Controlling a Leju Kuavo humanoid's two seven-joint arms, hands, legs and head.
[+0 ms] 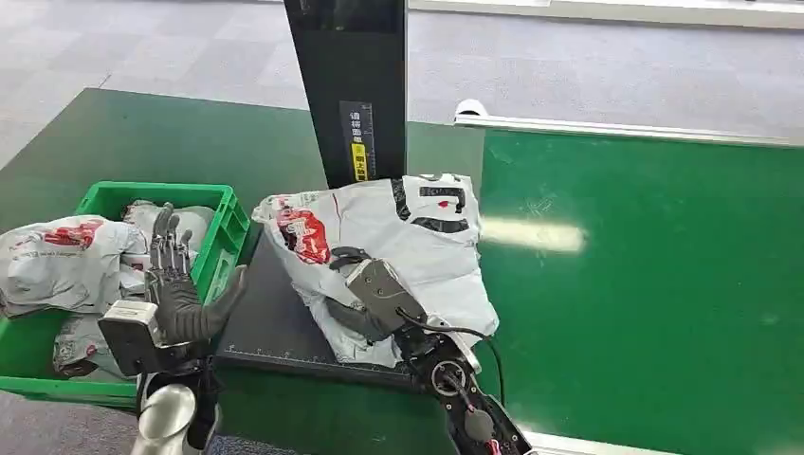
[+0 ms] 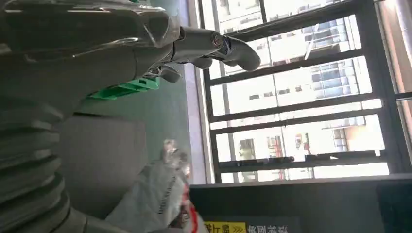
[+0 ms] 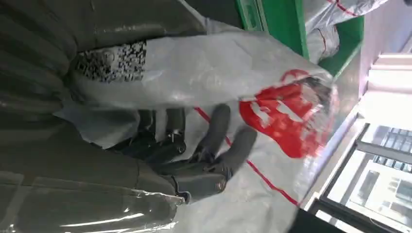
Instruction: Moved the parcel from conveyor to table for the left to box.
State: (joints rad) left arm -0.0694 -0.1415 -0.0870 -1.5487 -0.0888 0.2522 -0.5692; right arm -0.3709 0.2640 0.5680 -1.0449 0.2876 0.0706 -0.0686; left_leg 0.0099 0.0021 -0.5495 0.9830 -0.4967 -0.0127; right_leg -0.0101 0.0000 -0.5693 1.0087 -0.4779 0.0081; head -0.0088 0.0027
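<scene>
The grey parcel [image 1: 398, 248], lying on the black platform [image 1: 275, 322] of the worktop [image 1: 654, 284] beside the green crate [image 1: 223, 248], is gripped by the right hand [image 1: 365, 301] and should be released flat, within reach of the open-fingered left hand [image 1: 185, 284].

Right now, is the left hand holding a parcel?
No. In the head view the left hand is raised with fingers spread and nothing in it, beside the green crate.

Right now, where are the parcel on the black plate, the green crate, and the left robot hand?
parcel [image 1: 417, 248]: head view, middle of its grey wrap.
green crate [image 1: 220, 248]: head view, right wall.
left robot hand [image 1: 180, 289]: head view, back of the hand, raised, fingers spread.
</scene>
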